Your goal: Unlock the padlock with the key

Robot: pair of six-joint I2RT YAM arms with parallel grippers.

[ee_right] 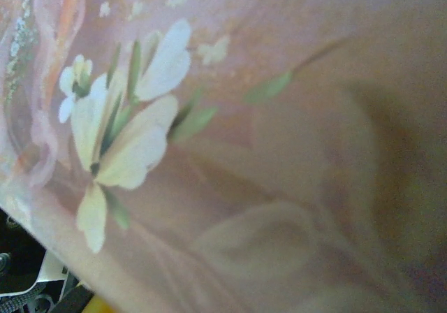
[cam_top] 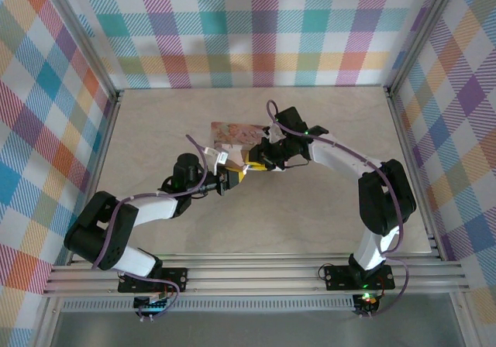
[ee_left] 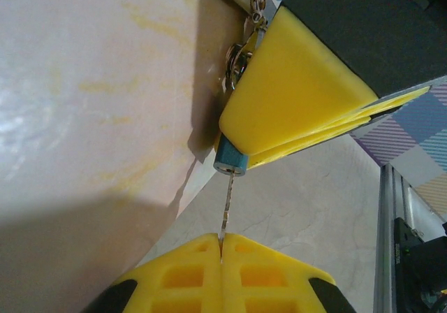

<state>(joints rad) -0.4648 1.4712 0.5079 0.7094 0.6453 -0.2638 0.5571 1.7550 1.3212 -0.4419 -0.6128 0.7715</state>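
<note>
- My left fingers (ee_left: 188, 274) and right fingers (ee_left: 293, 96) were smooth, matt yellow plastic.
- The padlock (ee_left: 231, 161) body had a teal metallic sheen.
- The key (ee_left: 225, 208) was thin bare metal.
- The tin (ee_right: 279, 117) was smooth and printed, softly shiny.
- The table (ee_left: 314, 201) looked smooth, marbled, faintly glossy.

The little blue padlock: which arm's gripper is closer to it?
Right. The right gripper is clamped on the padlock, only its blue end peeking out. The left gripper is apart from it, pinching the key whose tip meets the padlock.
</note>
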